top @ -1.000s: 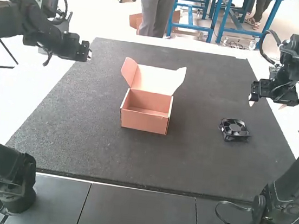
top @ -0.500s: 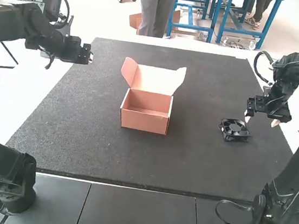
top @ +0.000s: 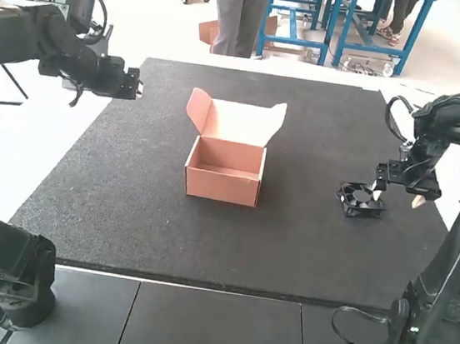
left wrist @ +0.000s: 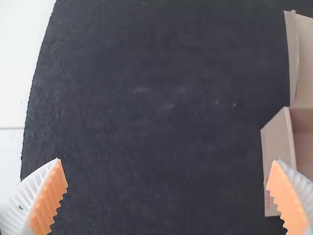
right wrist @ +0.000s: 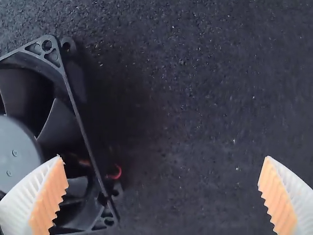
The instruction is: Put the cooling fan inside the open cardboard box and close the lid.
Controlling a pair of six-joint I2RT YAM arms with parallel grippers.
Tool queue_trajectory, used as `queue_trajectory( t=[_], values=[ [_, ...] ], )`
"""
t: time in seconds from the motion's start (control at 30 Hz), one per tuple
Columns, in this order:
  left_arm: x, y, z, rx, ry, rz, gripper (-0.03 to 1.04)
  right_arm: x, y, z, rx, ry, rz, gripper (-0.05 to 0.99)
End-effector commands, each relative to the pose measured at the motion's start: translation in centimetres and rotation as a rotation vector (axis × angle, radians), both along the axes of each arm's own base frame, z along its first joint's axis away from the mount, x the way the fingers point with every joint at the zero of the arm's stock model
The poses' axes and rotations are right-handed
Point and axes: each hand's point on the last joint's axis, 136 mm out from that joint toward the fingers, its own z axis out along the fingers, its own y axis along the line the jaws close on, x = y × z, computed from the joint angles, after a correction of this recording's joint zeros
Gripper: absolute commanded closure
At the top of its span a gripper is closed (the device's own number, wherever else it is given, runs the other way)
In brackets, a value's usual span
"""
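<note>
The small black cooling fan (top: pixel 361 199) lies flat on the black mat, to the right of the open cardboard box (top: pixel 224 170), whose lid flap stands up at the back. My right gripper (top: pixel 397 186) hangs open just above the fan's right edge. In the right wrist view the fan (right wrist: pixel 46 142) sits beside one ribbed finger (right wrist: pixel 41 198), with bare mat between the pads. My left gripper (top: pixel 132 83) is open and held above the mat's far left corner; in its wrist view the box (left wrist: pixel 286 142) shows at the edge.
The black mat (top: pixel 127 193) covers most of the table, with white table surface (top: pixel 14 154) along its left and right sides. A person's legs stand beyond the table's far edge.
My right gripper has come down and slightly left, from well above and behind the fan to just over its right edge. The left gripper shifted slightly toward the box, then held still.
</note>
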Motion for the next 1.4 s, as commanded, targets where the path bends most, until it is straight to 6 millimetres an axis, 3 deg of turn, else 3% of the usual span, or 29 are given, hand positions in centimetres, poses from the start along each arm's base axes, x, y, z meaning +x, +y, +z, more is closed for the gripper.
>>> queue_trajectory(
  t=[0.0, 0.23, 0.67, 0.77, 0.9, 1.0, 1.13, 1.23, 1.3, 1.37],
  values=[
    [0.0, -0.3, 0.4, -0.012, -0.008, -0.007, 0.04, 1.5, -0.7, 1.0, 0.004, -0.045, -0.025, 0.04],
    [-0.3, -0.3, 0.1, -0.013, 0.003, -0.005, 0.04, 2.0, -0.8, 0.8, 0.003, -0.050, -0.025, 0.04],
    [-0.5, -0.3, 0.2, -0.013, 0.009, -0.006, 0.04, 1.4, -0.8, -1.8, 0.008, 0.018, -0.027, 0.04],
    [-0.5, -0.3, 0.2, -0.013, 0.010, -0.006, 0.04, 1.1, -0.8, -2.5, 0.010, 0.040, -0.035, 0.16],
    [-0.5, -0.3, 0.3, -0.013, 0.009, -0.006, 0.04, 0.7, -0.2, -3.1, 0.051, 0.059, -0.062, 0.67],
    [-0.6, -0.3, 0.2, -0.013, 0.013, -0.005, 0.04, 0.6, 0.6, -3.6, 0.092, 0.067, -0.056, 0.93],
    [-0.7, -0.3, -0.1, -0.013, 0.021, -0.006, 0.04, 0.6, 1.2, -3.5, 0.123, 0.069, -0.077, 0.95],
    [-0.7, -0.3, -0.2, -0.013, 0.021, -0.006, 0.04, 0.9, 1.8, -2.4, 0.164, 0.067, -0.083, 0.95],
    [-0.7, -0.3, -0.4, -0.012, 0.021, -0.003, 0.04, 1.4, 1.8, -0.7, 0.176, 0.047, -0.080, 0.95],
    [-0.6, -0.3, -0.5, -0.012, 0.018, -0.005, 0.04, 2.4, 1.7, 2.4, 0.171, -0.014, -0.077, 0.95]
  ],
)
